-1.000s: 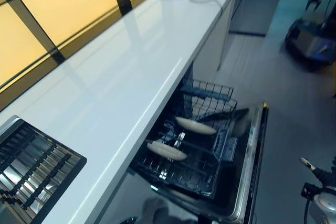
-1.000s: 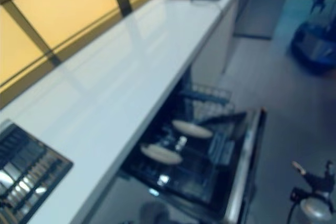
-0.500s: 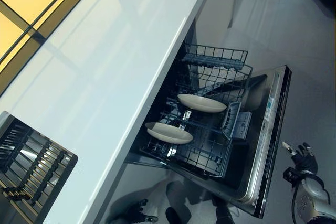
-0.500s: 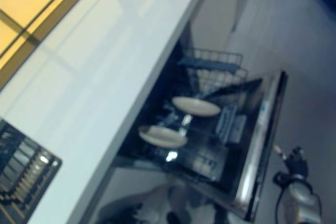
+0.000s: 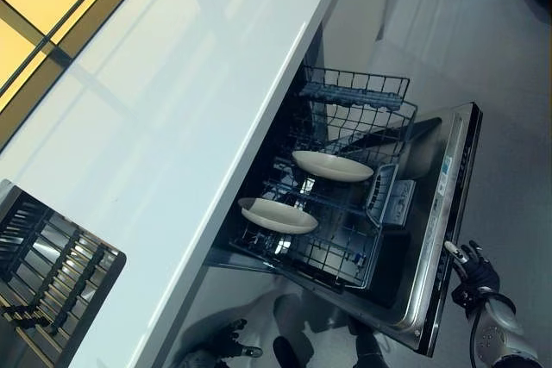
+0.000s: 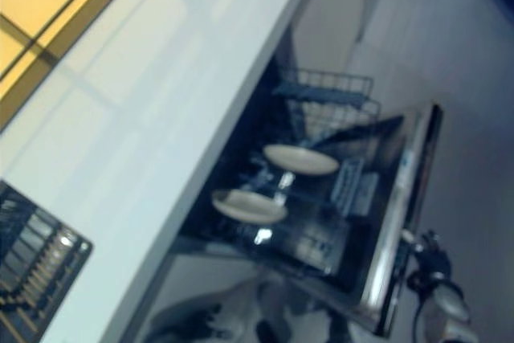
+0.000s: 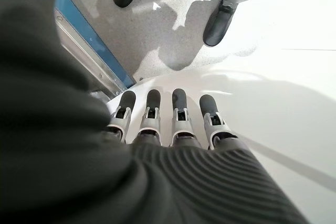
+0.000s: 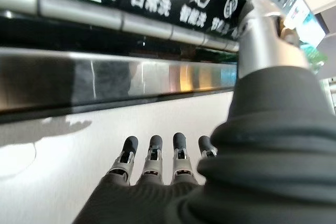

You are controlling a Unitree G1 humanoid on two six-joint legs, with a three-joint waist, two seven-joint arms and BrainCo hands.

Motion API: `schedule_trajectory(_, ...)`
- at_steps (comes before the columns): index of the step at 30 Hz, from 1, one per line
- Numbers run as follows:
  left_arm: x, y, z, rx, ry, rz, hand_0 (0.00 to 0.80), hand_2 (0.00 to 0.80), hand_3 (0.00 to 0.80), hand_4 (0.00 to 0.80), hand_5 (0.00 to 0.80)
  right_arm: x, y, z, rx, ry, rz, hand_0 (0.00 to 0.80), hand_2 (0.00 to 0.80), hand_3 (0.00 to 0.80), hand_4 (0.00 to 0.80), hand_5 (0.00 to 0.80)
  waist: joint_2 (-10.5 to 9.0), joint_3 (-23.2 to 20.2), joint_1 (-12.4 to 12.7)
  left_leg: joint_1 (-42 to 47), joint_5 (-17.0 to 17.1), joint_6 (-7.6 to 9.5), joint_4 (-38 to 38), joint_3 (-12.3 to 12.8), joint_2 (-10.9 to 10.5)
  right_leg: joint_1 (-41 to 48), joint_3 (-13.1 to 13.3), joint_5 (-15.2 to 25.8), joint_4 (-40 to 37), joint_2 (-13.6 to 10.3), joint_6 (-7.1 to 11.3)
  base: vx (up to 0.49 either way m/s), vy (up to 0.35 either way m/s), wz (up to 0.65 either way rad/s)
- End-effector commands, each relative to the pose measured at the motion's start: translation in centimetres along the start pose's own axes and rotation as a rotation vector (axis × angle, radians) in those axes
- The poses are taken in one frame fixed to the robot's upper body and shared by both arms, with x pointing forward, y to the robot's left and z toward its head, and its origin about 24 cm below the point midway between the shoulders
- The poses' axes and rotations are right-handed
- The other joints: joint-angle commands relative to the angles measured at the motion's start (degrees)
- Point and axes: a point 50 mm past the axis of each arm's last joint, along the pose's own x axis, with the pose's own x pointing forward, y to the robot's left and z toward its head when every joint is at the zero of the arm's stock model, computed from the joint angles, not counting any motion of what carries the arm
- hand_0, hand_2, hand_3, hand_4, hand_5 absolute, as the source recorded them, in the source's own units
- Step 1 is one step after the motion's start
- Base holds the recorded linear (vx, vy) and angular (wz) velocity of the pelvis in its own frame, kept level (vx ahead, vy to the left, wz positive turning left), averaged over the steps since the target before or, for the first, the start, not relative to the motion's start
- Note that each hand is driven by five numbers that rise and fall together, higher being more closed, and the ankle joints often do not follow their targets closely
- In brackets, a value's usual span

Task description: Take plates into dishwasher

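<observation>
Two cream plates, one (image 5: 332, 166) behind the other (image 5: 278, 216), lie in the pulled-out lower rack (image 5: 343, 263) of the open dishwasher. Its door (image 5: 448, 180) is folded down to the right, away from the counter. My right hand (image 5: 472, 271) is low beside the door's outer edge, open and empty. In the right wrist view its fingers (image 8: 152, 157) are straight, just off the door's control strip (image 8: 147, 4). My left hand (image 7: 176, 129) hangs open over the floor with straight fingers and holds nothing.
A long white counter (image 5: 172, 127) runs above the dishwasher. A black slatted drying rack (image 5: 47, 273) sits on it at the near left. A cutlery basket (image 5: 385, 199) stands at the rack's right side, and a wire basket (image 5: 355, 95) at its far end. Grey floor lies right of the door.
The camera has tipped down over the second, so the whole picture shifted. My right hand has come in closer to the door's outer edge. The plates have not moved.
</observation>
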Motion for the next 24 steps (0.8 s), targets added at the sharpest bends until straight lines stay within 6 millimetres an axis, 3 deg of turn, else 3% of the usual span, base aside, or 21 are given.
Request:
schedule_trajectory(1, 0.3, 2.6, 0.9, 0.044, -0.001, 0.041, 0.000, 0.000, 0.000, 0.000, 0.000, 0.6, 4.7, -0.1, -0.025, 0.024, 0.304, 0.000, 0.000, 0.000, 0.000, 0.000, -2.61, -0.7, 1.8, -1.9, -0.1, -1.02, 0.3, -2.9, -2.0, 1.3, -3.8, -6.7, 4.9, -0.9, 1.64, 0.000, 0.000, 0.00)
schedule_trajectory(8, 0.2, 2.3, 0.3, 0.052, 0.023, 0.028, 0.000, 0.000, 0.000, 0.000, 0.000, -0.2, 9.9, -1.4, -0.089, 0.103, 0.622, 0.000, 0.000, 0.000, 0.000, 0.000, -3.50, -2.1, 3.4, -1.7, 0.4, -1.22, 0.3, -3.4, -1.7, 2.1, -5.5, -7.4, 5.7, -0.7, 1.53, -0.001, -0.005, 0.00)
schedule_trajectory(15, -0.1, 1.8, -0.7, 0.044, 0.054, 0.010, 0.000, 0.000, 0.000, 0.000, 0.000, -0.8, 13.3, -2.2, -0.143, 0.158, 0.768, 0.000, 0.000, 0.000, 0.000, 0.000, -4.59, -3.4, 4.8, -1.0, 0.8, -1.59, 0.3, -3.4, -0.9, 3.9, -7.3, -7.7, 5.4, -0.2, 1.39, 0.010, -0.013, 0.02)
schedule_trajectory(24, -0.5, 0.9, -1.9, 0.014, 0.077, -0.015, 0.000, 0.000, 0.000, 0.000, 0.000, -0.9, 15.3, -2.4, -0.125, 0.177, 0.793, 0.000, 0.000, 0.000, 0.000, 0.000, -5.43, -5.1, 6.9, 0.0, 1.2, -1.93, 0.3, -4.1, 0.0, 6.4, -9.3, -8.6, 5.1, 0.3, 0.85, 0.031, 0.001, 0.06)
